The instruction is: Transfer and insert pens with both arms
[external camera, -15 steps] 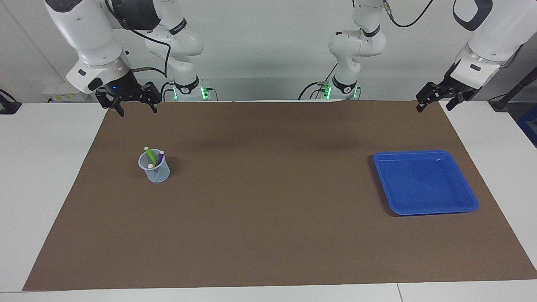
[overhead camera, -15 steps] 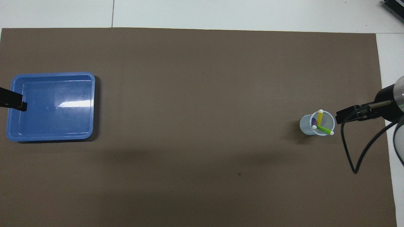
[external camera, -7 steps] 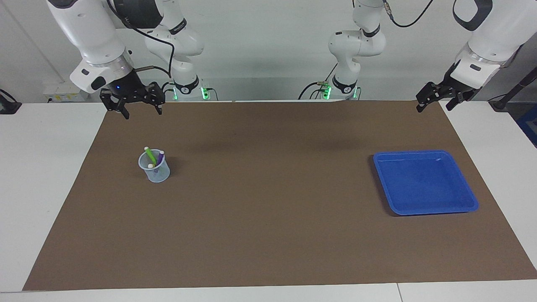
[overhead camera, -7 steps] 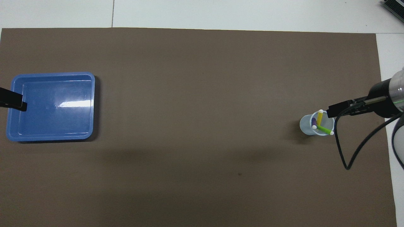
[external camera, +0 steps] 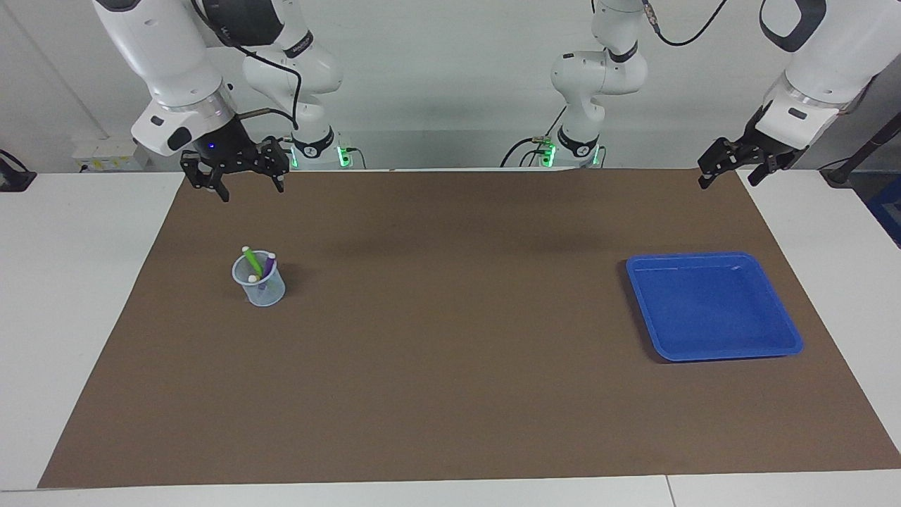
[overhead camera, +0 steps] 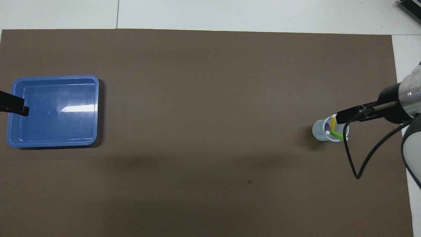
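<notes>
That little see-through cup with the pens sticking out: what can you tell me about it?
The small clear plastic cup looks pale bluish, with a rim wider than its base. It stands upright on the brown mat, toward the right arm's end of the table. Three slim marker pens lean inside against its rim, pale caps up: green, purple and yellow. Nothing else touches it; the right arm's black pincer hangs open above the mat, short of it.

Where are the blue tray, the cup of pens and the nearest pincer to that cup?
blue tray (external camera: 712, 308), facing view, bare floor.
cup (external camera: 266, 292), facing view, clear wall.
right pincer (external camera: 251, 189), facing view, midway between fingertips.
</notes>
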You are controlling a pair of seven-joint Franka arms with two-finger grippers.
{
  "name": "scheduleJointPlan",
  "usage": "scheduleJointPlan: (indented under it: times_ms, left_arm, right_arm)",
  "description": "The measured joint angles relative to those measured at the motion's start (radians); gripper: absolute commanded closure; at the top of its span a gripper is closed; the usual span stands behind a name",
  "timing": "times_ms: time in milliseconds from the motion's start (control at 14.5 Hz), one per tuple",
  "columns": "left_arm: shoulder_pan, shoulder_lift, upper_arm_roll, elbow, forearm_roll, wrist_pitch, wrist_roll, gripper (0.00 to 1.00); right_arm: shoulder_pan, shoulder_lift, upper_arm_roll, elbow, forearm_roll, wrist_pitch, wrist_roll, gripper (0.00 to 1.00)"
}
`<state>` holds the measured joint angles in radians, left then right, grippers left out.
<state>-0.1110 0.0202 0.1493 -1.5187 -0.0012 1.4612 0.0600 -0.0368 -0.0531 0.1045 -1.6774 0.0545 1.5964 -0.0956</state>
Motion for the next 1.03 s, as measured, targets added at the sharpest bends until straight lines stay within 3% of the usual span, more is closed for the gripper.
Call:
scheduleJointPlan:
  times_ms: [1031]
  left_arm:
    - [-0.021, 0.001, 0.004, -0.065, 0.000, 0.041, -0.004, 0.00]
  right_arm:
    - [0.005, 0.000, 0.000, 0.000, 0.000, 0.000, 0.000, 0.00]
